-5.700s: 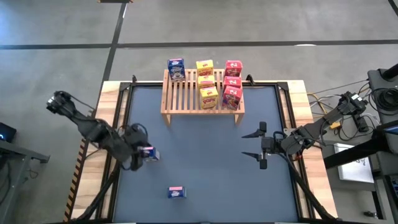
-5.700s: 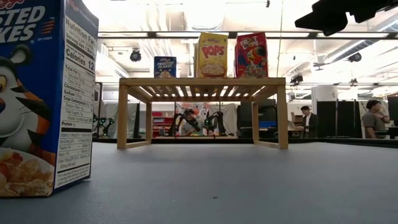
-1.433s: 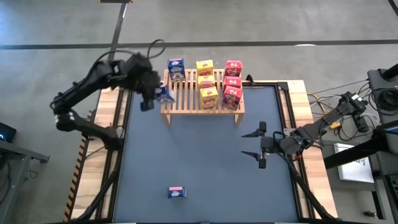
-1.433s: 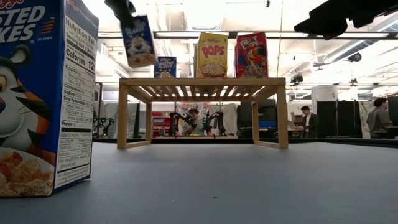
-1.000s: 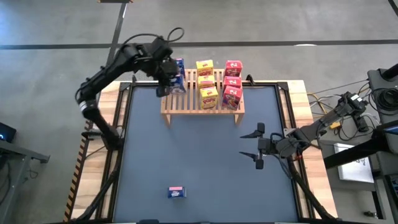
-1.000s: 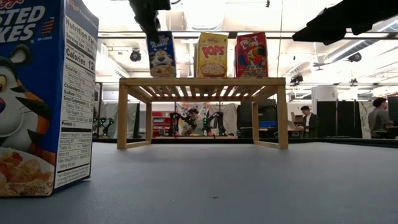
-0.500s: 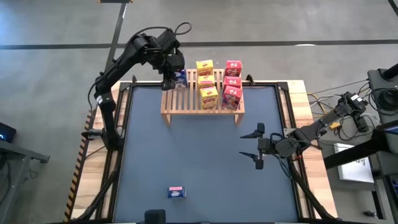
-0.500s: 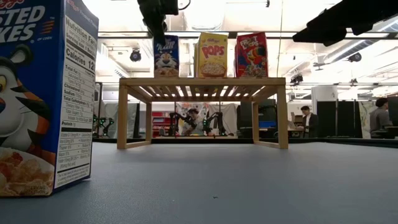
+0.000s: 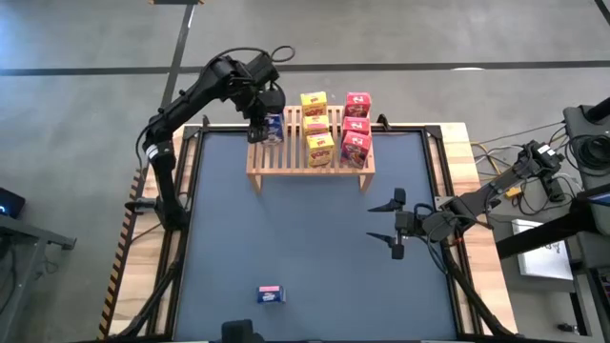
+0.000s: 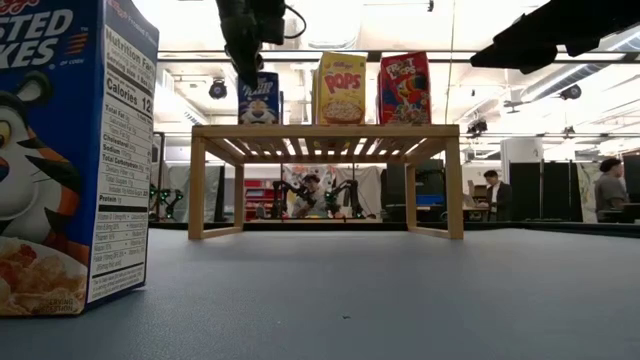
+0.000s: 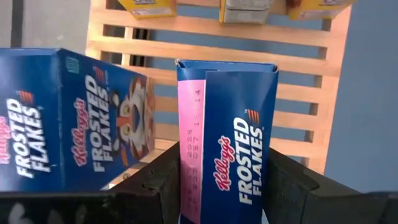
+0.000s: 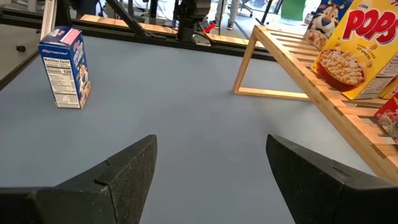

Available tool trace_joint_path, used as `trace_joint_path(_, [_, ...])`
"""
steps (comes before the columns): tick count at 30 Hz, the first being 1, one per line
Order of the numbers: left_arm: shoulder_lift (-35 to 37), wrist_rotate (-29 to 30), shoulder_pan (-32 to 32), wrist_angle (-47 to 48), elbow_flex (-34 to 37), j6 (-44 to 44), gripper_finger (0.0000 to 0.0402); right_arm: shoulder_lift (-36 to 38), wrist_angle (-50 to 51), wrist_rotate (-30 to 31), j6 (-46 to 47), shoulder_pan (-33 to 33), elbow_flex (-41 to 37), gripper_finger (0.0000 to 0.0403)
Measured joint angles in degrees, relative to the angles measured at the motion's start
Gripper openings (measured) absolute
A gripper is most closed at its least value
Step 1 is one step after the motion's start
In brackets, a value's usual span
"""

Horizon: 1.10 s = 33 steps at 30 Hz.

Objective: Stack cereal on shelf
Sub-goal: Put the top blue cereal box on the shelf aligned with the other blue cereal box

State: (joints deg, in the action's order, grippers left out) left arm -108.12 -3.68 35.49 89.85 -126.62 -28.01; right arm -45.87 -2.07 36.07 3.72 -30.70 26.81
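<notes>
My left gripper [image 9: 259,116] is shut on a blue cereal box [image 9: 274,130] at the left end of the wooden rack [image 9: 310,157], just in front of another blue box [image 11: 68,118] that stands on the slats. Three yellow boxes [image 9: 316,124] and three red boxes [image 9: 356,126] stand on the rack's middle and right. A third blue box [image 9: 271,294] stands on the mat near the front edge. My right gripper [image 9: 400,221] is open and empty over the table's right side. My left gripper pinches the blue box between its two fingers, one on each of two opposite sides [image 11: 186,171]. It comes from above, slanting in from the table's left. The box [image 10: 259,98] stands upright, its front toward the near edge, its bottom meeting the rack's slats.
Open blue mat [image 9: 305,238] lies between the rack and the near blue box, which fills the low view's left [image 10: 70,160]. A raised frame [image 9: 186,210] borders the mat. Cables and gear [image 9: 543,162] sit beyond the right edge. People [image 10: 610,190] stand in the room behind.
My left gripper has carried the blue box from the mat's left side over the rack's left end, set it upright from a tilt, and lowered it until its bottom meets the slats. It stays shut on the box. My right gripper has kept still.
</notes>
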Motion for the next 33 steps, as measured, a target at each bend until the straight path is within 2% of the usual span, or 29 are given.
trace_joint_path(5, [0.5,-0.2,0.6,-0.2,2.3,0.0,0.0155,0.0,0.0,0.0,0.1,0.0,0.0,0.029])
trace_joint_path(13, [0.4,-0.2,1.0,-0.1,2.2,0.1,0.0161,0.0,-0.3,0.0,0.1,0.0,0.0,0.029])
trace_joint_path(25, [0.4,0.1,1.0,0.1,1.8,1.5,0.0263,0.0,-0.4,0.0,0.1,0.0,0.0,0.029])
trace_joint_path(33, [5.1,3.2,1.2,0.2,1.7,2.4,0.0283,0.0,-0.4,0.0,0.2,0.0,0.0,0.029])
